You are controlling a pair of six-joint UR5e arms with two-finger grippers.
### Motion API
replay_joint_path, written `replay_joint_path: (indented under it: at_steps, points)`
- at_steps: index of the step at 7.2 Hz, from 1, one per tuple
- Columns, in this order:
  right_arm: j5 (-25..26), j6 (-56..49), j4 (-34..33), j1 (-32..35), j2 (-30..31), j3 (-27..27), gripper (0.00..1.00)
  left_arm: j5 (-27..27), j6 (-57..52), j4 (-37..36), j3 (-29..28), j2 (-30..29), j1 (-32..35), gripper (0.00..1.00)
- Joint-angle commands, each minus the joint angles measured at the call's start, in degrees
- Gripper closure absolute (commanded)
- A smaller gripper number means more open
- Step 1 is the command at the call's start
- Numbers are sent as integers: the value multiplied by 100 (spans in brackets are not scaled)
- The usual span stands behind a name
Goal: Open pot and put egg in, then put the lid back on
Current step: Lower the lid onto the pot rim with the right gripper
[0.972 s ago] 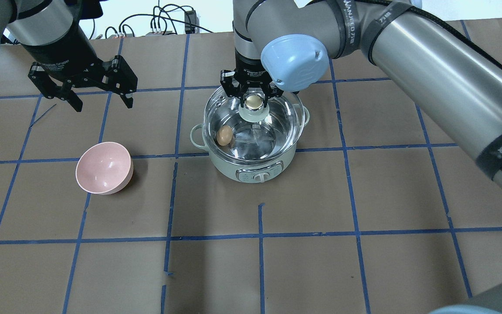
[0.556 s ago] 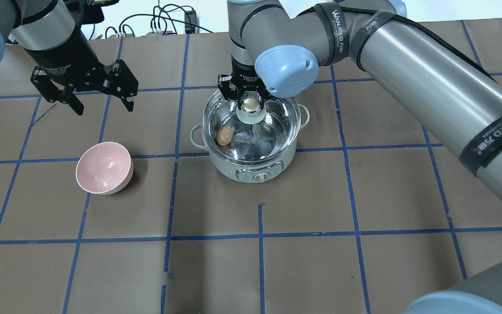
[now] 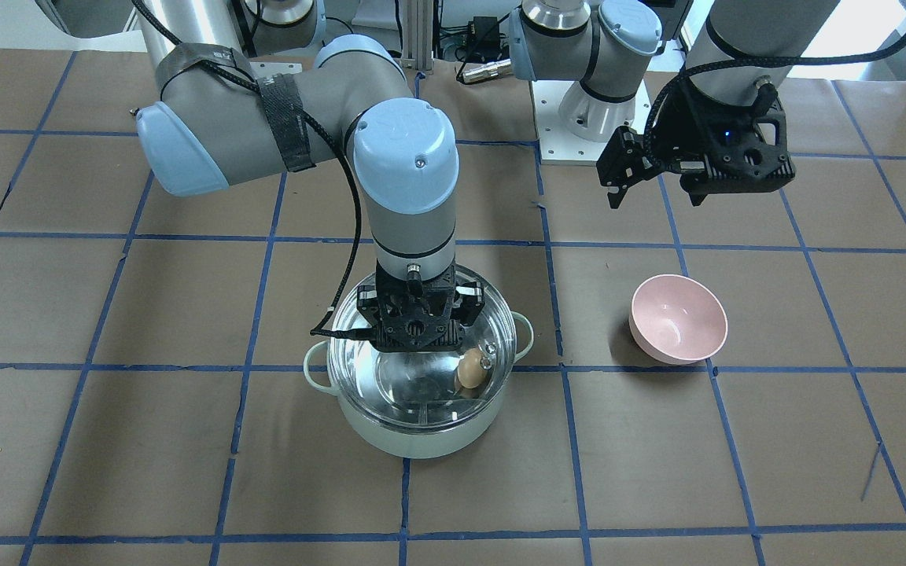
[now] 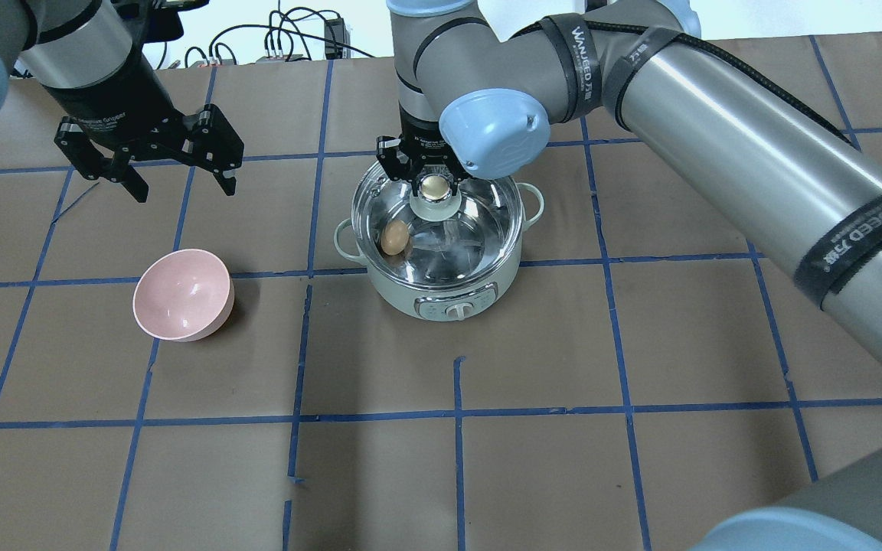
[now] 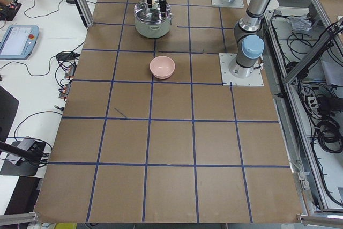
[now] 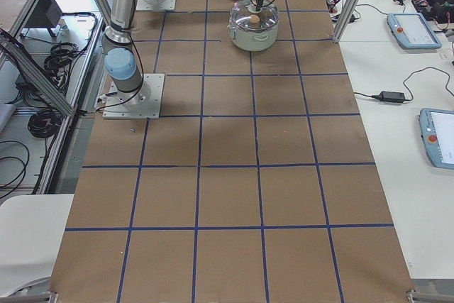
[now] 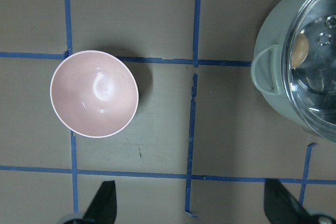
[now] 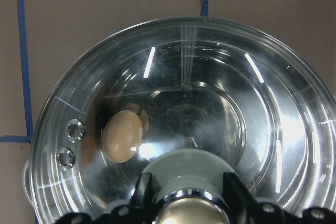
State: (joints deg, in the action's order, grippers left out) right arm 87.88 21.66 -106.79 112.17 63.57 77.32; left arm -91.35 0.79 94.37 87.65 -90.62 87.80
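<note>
The relation that mattered was vertical: the right gripper (image 4: 432, 179) stood directly over the centre of the pot (image 4: 441, 295), its two fingers (image 8: 142, 195) pressed in on either side of the cream-gold knob (image 4: 434, 185) and pinching it; the lid (image 4: 479, 226) hung from that grip flat and level, its steel rim ringing the pot's rim almost exactly, so that in the overhead and front-facing views it looked seated or very nearly so; whether glass and rim actually touched all the way round could not be told. The egg (image 4: 393, 238) lay inside the pot, seen through the glass, against the inner wall on the side toward the pink bowl (image 4: 183, 295), its long axis roughly upright in the overhead view and clear of the knob's base. Judged from this, the egg step was done and only the release remained; that move would turn on the knob's upright axis, the fingers parting and the wrist drawing straight up from the pot, since any sideways pull could drag the lid off centre. The left gripper (image 4: 183, 190) hung well apart from the pot, beyond the bowl, its fingers spread wide and holding nothing; the right arm was plainly the nearer one.
</note>
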Motion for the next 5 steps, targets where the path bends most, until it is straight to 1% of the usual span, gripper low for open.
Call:
replay_joint_path:
  at_steps: [1, 5]
  points:
    - [176, -39, 0, 7, -37, 11, 76, 12, 9, -7, -19, -9, -9, 0]
    - [124, -22, -131, -2, -37, 90, 76, 38, 35, -7, -90, -9, -9, 0]
